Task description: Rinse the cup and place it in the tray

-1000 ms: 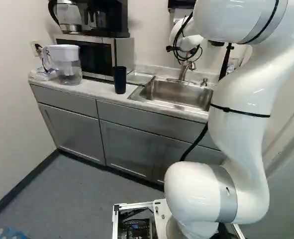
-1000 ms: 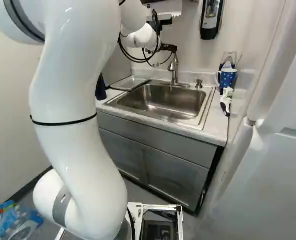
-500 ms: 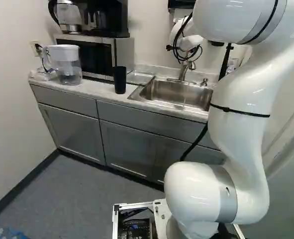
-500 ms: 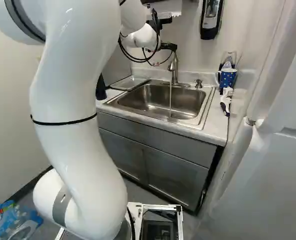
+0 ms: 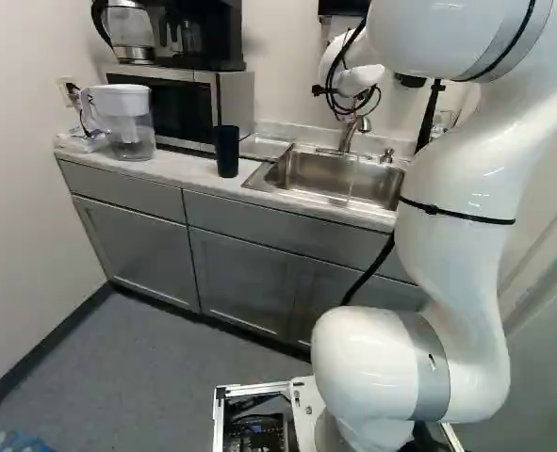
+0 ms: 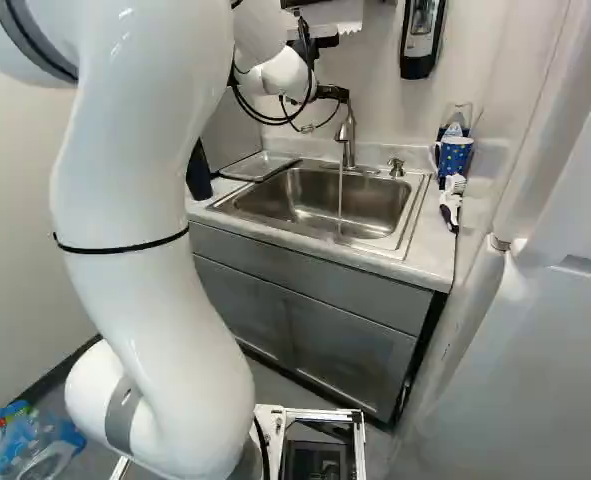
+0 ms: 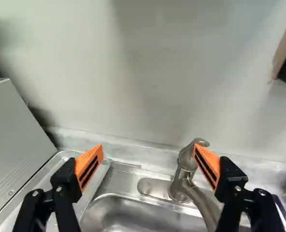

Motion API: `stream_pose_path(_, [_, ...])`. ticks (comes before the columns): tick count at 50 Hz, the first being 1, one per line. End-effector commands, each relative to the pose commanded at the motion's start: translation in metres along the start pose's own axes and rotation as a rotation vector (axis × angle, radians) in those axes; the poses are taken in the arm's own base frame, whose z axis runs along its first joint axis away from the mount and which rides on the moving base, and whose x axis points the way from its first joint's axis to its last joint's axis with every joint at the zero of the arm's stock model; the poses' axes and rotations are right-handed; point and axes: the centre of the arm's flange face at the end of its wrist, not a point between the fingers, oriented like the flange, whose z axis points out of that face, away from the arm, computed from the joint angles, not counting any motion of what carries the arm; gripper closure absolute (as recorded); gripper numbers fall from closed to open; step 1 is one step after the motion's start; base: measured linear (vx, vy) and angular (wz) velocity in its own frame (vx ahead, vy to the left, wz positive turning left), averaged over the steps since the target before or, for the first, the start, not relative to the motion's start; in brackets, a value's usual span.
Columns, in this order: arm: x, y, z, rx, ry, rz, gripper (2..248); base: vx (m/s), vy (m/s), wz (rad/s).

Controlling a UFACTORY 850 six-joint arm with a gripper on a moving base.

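Observation:
Over the faucet (image 6: 346, 135) my gripper (image 6: 333, 93) is held high, fingers wide apart. In the wrist view the gripper (image 7: 148, 149) has nothing between its orange pads; one finger overlaps the faucet lever (image 7: 200, 142), and whether they touch I cannot tell. A thin stream of water (image 6: 340, 205) runs from the spout into the sink (image 6: 375, 205). A dark, tall cup (image 5: 226, 151) stands upright on the counter, left of the sink. The flat metal tray (image 5: 265, 146) lies between microwave and sink. A blue dotted mug (image 6: 455, 155) is right of the sink.
A microwave (image 5: 231, 104), with a coffee maker and glass kettle on top, stands left of the tray. A water pitcher (image 5: 127, 122) is farther left. A brush (image 6: 451, 200) lies by the mug; a dispenser (image 6: 422, 38) hangs on the wall.
Water has started running from the faucet. Lately my arm has shifted slightly, leftward in the right base view, with the gripper still open. The base has stayed in place.

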Motion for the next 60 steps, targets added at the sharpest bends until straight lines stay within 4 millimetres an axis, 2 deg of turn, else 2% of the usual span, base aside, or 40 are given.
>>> stream_pose_path(24, [-0.007, -0.033, -0.031, 0.052, -0.018, -0.014, 3, 0.0, 0.0, 0.0])
stream_pose_path(44, [-0.02, -0.059, -0.057, 0.097, -0.114, -0.032, 3, 0.0, 0.0, 0.0])
stream_pose_path(60, [-0.036, -0.063, -0.087, 0.107, -0.218, -0.041, 3, 0.0, 0.0, 0.0])
